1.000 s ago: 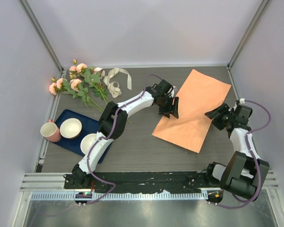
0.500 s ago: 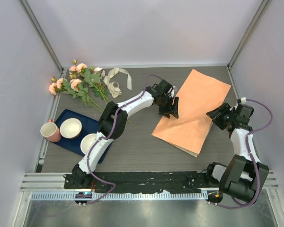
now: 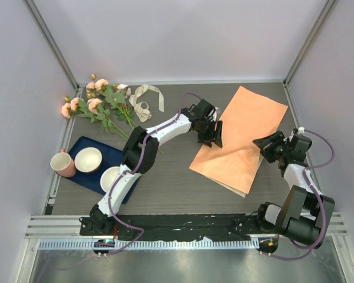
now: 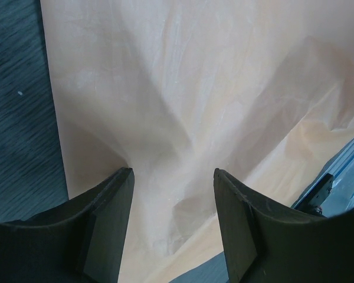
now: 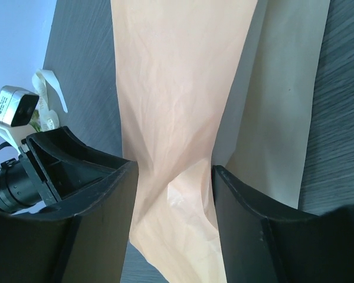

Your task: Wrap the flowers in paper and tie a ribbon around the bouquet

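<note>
The orange paper (image 3: 248,121) lies flat at the table's right half. My left gripper (image 3: 212,137) stands open over its left edge, fingers either side of a crease (image 4: 173,171). My right gripper (image 3: 264,146) is open at the paper's right edge, and a raised, buckled fold of paper (image 5: 171,76) runs between its fingers (image 5: 174,165). The cream face (image 5: 283,118) shows beside that fold and as a strip along the near edge (image 3: 239,187). The pink flowers (image 3: 100,103) and the curled cream ribbon (image 3: 144,100) lie at the back left, away from both grippers.
A dark blue tray (image 3: 109,152) at the front left holds two cream bowls (image 3: 88,159) (image 3: 110,177). A pink mug (image 3: 63,164) sits at its left edge. The frame's slanted posts (image 3: 53,47) (image 3: 307,41) rise at the back corners.
My right gripper has barely moved. The paper's right edge has lifted and buckled, and a cream strip has appeared along its near edge. The left arm has stayed still.
</note>
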`<state>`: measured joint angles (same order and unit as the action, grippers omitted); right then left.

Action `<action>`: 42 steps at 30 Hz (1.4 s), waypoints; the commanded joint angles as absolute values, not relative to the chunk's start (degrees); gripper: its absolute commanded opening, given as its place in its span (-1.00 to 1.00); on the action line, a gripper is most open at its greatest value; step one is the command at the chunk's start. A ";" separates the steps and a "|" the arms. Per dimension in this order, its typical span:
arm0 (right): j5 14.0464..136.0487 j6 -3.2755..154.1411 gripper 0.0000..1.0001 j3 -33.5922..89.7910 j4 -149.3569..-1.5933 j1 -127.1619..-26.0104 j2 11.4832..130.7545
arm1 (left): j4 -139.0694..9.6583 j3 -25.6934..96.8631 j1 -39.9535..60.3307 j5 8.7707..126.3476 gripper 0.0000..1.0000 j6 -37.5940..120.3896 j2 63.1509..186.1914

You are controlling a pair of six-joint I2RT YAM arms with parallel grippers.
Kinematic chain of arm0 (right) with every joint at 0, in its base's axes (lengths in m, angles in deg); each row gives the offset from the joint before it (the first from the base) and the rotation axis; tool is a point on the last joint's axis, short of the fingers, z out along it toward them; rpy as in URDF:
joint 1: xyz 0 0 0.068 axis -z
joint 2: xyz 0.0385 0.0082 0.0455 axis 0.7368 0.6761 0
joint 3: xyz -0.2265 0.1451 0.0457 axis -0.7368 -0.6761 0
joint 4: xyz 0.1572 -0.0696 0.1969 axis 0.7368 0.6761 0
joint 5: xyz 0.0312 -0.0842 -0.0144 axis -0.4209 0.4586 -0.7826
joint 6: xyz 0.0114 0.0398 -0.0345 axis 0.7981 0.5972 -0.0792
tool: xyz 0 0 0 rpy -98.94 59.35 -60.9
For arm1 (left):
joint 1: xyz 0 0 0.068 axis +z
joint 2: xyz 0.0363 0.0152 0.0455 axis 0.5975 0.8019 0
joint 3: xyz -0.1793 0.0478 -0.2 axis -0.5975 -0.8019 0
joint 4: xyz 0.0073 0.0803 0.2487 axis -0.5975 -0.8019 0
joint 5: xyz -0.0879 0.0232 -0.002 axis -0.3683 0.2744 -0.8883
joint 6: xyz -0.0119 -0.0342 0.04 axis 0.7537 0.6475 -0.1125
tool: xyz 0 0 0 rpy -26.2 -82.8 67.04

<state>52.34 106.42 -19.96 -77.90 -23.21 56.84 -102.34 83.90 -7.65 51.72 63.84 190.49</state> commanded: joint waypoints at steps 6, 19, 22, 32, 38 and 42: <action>56.57 106.24 -0.80 -20.56 -81.62 -22.94 56.22 | -103.19 81.36 -8.31 51.13 0.24 62.87 189.72; 82.50 91.39 -0.99 6.83 -43.14 -32.85 49.88 | -98.90 76.90 -9.19 55.61 0.51 64.88 176.20; 88.56 90.15 -0.99 14.39 -40.83 -39.71 53.13 | -95.64 72.16 -8.40 56.22 0.53 65.76 171.54; 103.60 87.60 -0.99 40.42 -29.93 -63.09 78.35 | -85.27 51.58 -1.28 59.29 0.84 69.46 148.25; 106.67 93.30 -0.99 55.89 -26.16 -70.66 92.31 | -82.28 43.76 0.56 58.77 0.93 67.97 139.27; 108.09 95.68 -0.94 62.67 -24.31 -71.98 95.85 | -74.75 39.19 -0.39 53.77 0.99 65.42 135.23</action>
